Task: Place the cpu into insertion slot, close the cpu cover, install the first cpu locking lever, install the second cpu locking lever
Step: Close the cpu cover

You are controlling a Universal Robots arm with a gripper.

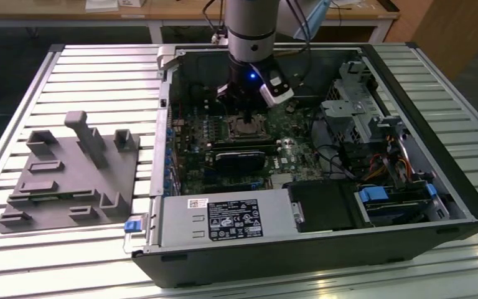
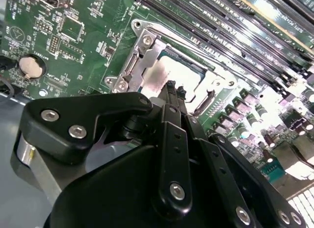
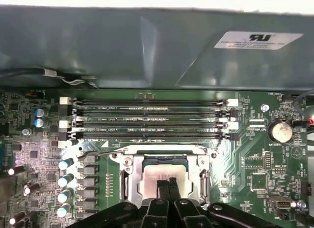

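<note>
My gripper [image 1: 250, 117] reaches down into the open computer case, right over the insertion slot [image 1: 246, 129] on the green board. In both wrist views its two black fingers are pressed together, shut, with nothing between them. Their tips [image 3: 169, 185] sit on or just above the cpu [image 3: 151, 181], whose pale silvery face [image 2: 164, 75] lies flat in the socket. The silvery cpu cover [image 3: 130, 181] lies down around the chip as a frame [image 2: 141, 55]. A thin metal lever rod [image 3: 93, 152] runs along the socket edge beside the memory slots.
Several long memory slots [image 3: 152, 117] lie just past the socket, with a coin battery [image 3: 281, 131] to one side. A black card [image 1: 241, 156], power supply [image 1: 222, 221] and drive cage [image 1: 360, 118] crowd the case. A grey fixture [image 1: 69, 174] sits on the exterior view's left.
</note>
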